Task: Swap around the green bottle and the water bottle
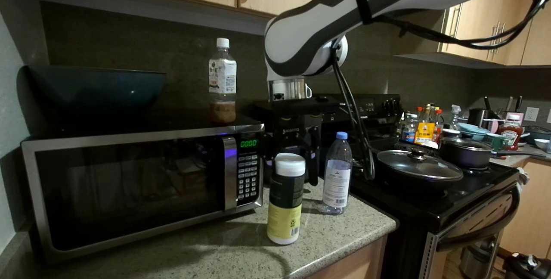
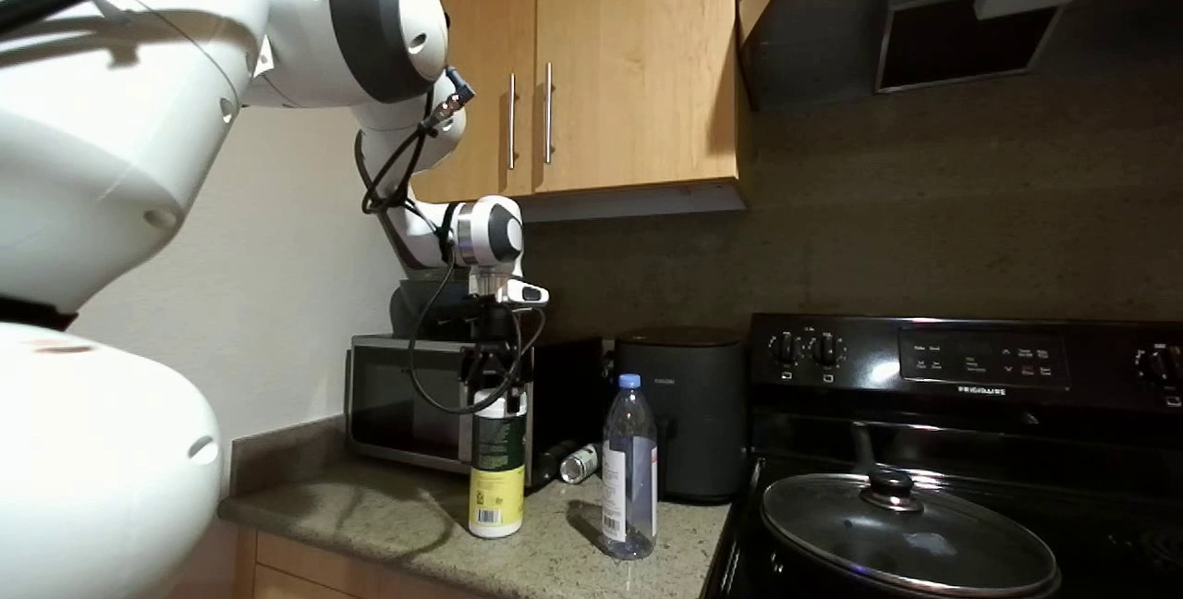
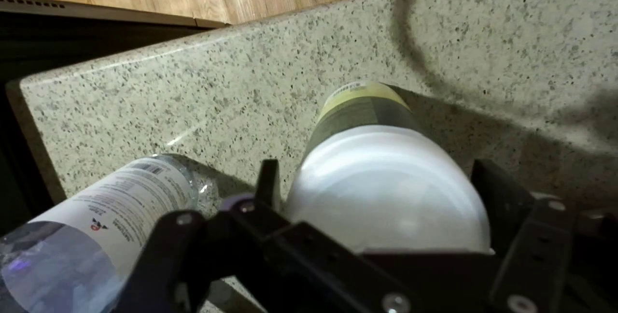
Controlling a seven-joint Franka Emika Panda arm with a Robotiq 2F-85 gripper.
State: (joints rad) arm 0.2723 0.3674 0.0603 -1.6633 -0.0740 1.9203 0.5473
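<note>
The green bottle (image 1: 286, 201), stout with a white cap and a dark green and yellow label, stands upright on the counter in both exterior views. To its side is the water bottle (image 2: 630, 479), clear, blue-capped and upright, nearer the stove. In the wrist view the water bottle (image 3: 120, 211) lies left of my jaws. My gripper (image 3: 376, 173) is open around the green bottle's white cap (image 3: 386, 197). Counter shows between the left finger (image 3: 268, 182) and the cap; the right finger is very close to it, and whether they touch I cannot tell. The cap's near part is hidden by the gripper.
A microwave (image 1: 142, 188) stands beside the green bottle, bearing a brown-filled bottle (image 1: 222, 81) and a dark bowl (image 1: 94, 87). Behind the water bottle are a black appliance (image 2: 684, 423) and a can (image 2: 579, 464) on its side. The stove holds a lidded pan (image 1: 417, 165).
</note>
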